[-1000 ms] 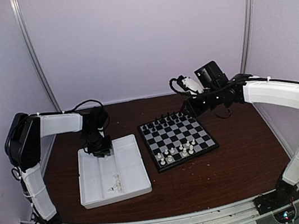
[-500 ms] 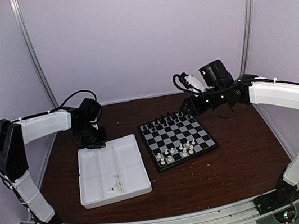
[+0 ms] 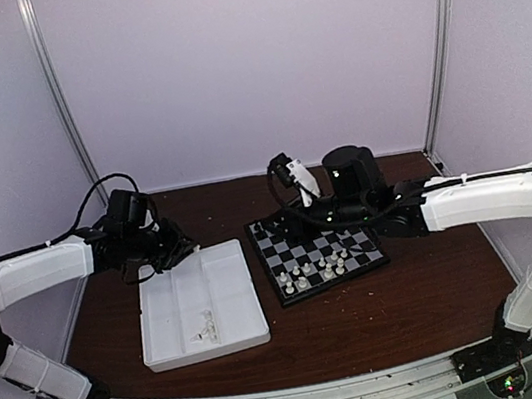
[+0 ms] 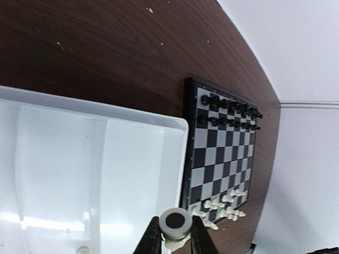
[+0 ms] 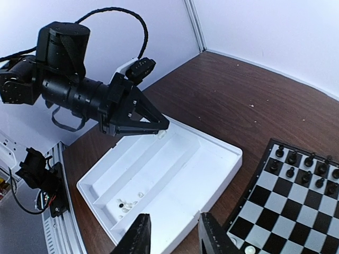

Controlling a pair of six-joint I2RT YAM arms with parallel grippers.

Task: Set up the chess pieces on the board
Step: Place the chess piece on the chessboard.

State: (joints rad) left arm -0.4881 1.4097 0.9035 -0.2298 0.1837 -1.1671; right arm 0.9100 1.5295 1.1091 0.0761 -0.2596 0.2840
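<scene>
Both grippers have shifted. Your left gripper has come up out of the tray and now hangs over its 12 o'clock edge. Your right gripper has swung across to the 11 o'clock corner of the board and faces the left one. The left jaws are pinched narrow on one white piece, held right at the tips, its round dark-centred base turned to the wrist camera. The right jaws stand partly apart with nothing between them.

Watch three things:
- **Tip grip:** a quick swing or a nudge could twist the piece or drop it onto the table.
- **Tilted piece:** it does not look upright in the jaws. Set down like that, it would likely topple and knock the white pieces already standing along the board's 6 o'clock rows.
- **Grippers facing:** the two point at each other over the tray, so converging moves risk a clash.

From the left gripper, the board lies at 3 o'clock, well apart. A few spare pieces lie at the tray's 6 o'clock end.
</scene>
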